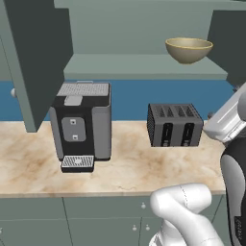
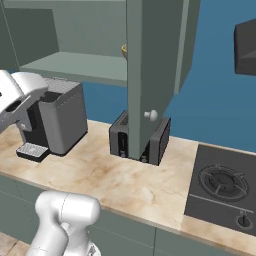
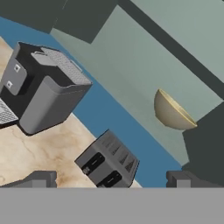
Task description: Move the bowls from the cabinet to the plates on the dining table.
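— Where was the bowl (image 1: 189, 50) when you looked?

— On the open cabinet's shelf (image 1: 144, 66), at its right end, above the toaster (image 1: 174, 125). From my gripper (image 3: 111, 179) it lay ahead and off to the upper right, well apart. Being round, it had no long axis.

— And your gripper?

— Spread wide, holding nothing.

— Any writing?

— None I could read on the coffee machine (image 1: 82, 126) or toaster.

Coffee machine (image 1: 82, 126) and toaster (image 1: 174, 125) well apart on marble worktop (image 1: 29, 163)

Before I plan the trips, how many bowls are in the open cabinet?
1: a pale olive bowl on the cabinet shelf, above the toaster. A door hides part of the shelf, so another may be hidden.
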